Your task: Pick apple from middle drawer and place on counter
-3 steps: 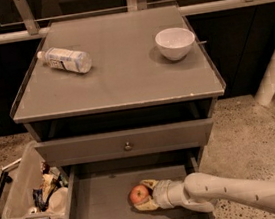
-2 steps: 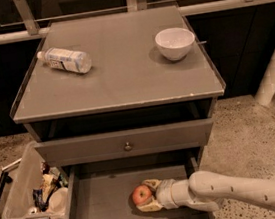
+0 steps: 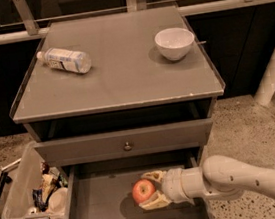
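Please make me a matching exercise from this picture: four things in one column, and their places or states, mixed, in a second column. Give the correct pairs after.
1. apple
2. plastic bottle
3. white bowl
4. gripper

A. upright on the counter, right rear
B. reaching into the middle drawer from the right, shut on the fruit
C. lying on its side on the counter, left rear
D. in the open middle drawer, between two fingers

Pairs: 1-D, 2-C, 3-A, 4-B

I have one camera, high in front of the cabinet (image 3: 82, 149) and fairly near, looking steeply down with the counter (image 3: 123, 78) at 12 o'clock. The gripper (image 3: 150, 190) sits at 6 o'clock, clasping the apple (image 3: 142, 189) in the middle drawer (image 3: 101, 217).
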You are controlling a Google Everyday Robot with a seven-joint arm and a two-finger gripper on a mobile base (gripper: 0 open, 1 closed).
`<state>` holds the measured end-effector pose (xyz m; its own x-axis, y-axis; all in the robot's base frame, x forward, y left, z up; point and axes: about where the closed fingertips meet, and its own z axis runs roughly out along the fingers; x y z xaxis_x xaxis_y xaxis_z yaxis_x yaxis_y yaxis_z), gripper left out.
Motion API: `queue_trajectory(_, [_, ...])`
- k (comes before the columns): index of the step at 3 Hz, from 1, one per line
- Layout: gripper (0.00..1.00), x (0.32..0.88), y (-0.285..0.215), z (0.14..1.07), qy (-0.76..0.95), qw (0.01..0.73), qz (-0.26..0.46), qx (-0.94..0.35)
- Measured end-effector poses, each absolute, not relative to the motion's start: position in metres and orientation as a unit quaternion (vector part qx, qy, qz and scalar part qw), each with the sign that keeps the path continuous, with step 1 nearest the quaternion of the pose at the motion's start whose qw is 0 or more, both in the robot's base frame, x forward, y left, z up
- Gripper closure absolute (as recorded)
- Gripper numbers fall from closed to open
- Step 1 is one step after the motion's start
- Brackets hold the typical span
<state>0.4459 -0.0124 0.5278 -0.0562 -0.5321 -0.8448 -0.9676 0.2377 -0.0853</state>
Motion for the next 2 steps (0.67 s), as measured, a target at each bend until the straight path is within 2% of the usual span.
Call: queue_trajectory(2, [1.00, 0.458, -0.029, 0.657, 0.658, 0.418, 0.212, -0.589])
